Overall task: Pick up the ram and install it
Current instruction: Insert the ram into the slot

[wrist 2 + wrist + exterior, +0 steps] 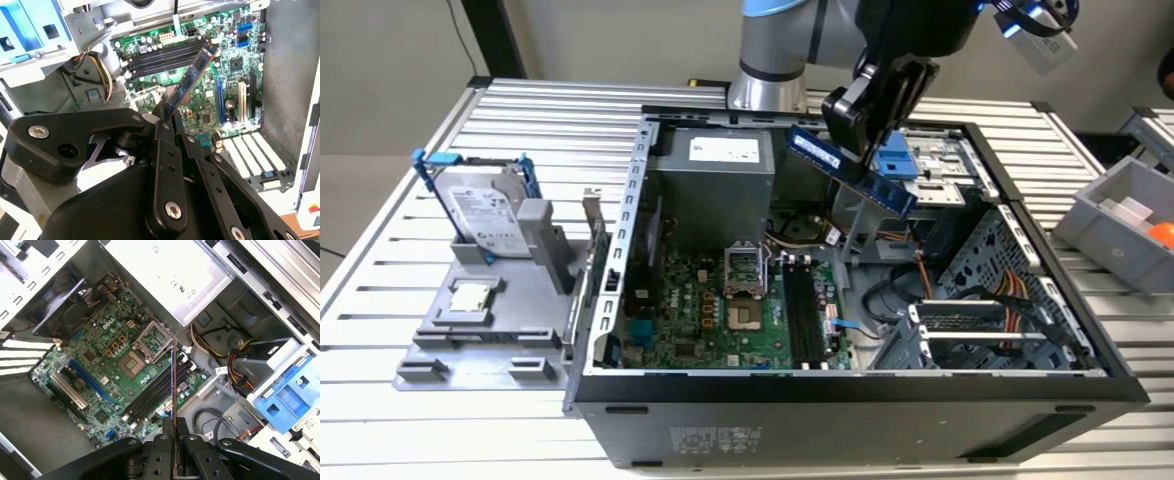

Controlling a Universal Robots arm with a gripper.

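While the ram [886, 190] hangs over the open case [638, 210], clamped between the closed fingers of the gripper [851, 145], we count it lifted but not yet installed. In the exterior view it sits high above the board [707, 310], well apart from the slots [803, 315]. It also slopes, with one end lower than the other. In the second wrist view a long stretch of the ram juts out free past the fingertips.

That free length is our first worry. We judge that a knock against the case wall, or a press that lands on the far end, could swing the ram in the fingers or slip it out onto the board.

Tilt is the second. If the ram met a slot sloped as it is now, one corner would touch first, and it could jam or bend rather than seat.

Line-up is the third. In the first wrist view we see the ram edge-on, lying at a steep slant to the slots, with its far end showing beside the socket [134, 362]. The slots are narrow and lie side by side, so a small offset could land the edge on the ridge between two of them. We cannot tell whether the latches stand open, nor which way the notch faces. Either one wrong would block it.

The cables [200, 342] lie just beside the slots and could snag the fingers.
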